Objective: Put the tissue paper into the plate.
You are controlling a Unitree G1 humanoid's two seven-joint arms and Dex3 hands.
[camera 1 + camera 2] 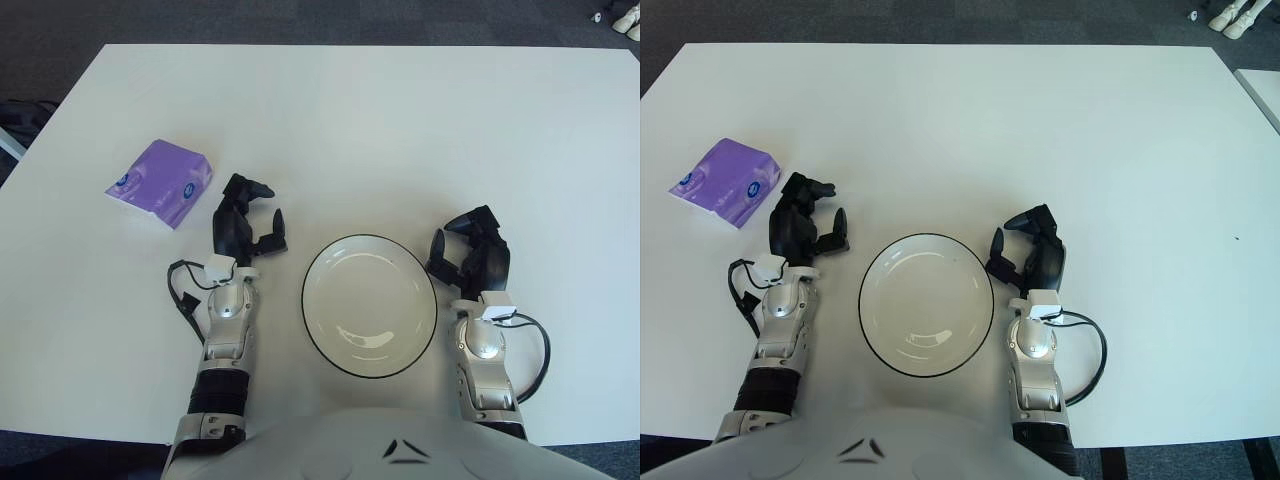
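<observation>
You had the white table (400, 120) cut off at its near edge by the robot's body. The plate (369, 305) sat empty near that edge. The purple tissue paper (160, 182) lay toward the left edge. Left hand (246, 222), just beside it, was relaxed, empty; right hand (472, 255) likewise.

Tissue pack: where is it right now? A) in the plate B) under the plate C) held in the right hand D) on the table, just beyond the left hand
D: the purple tissue pack lies on the table just ahead and left of the open left hand; the plate is empty, and the right hand holds nothing.
</observation>
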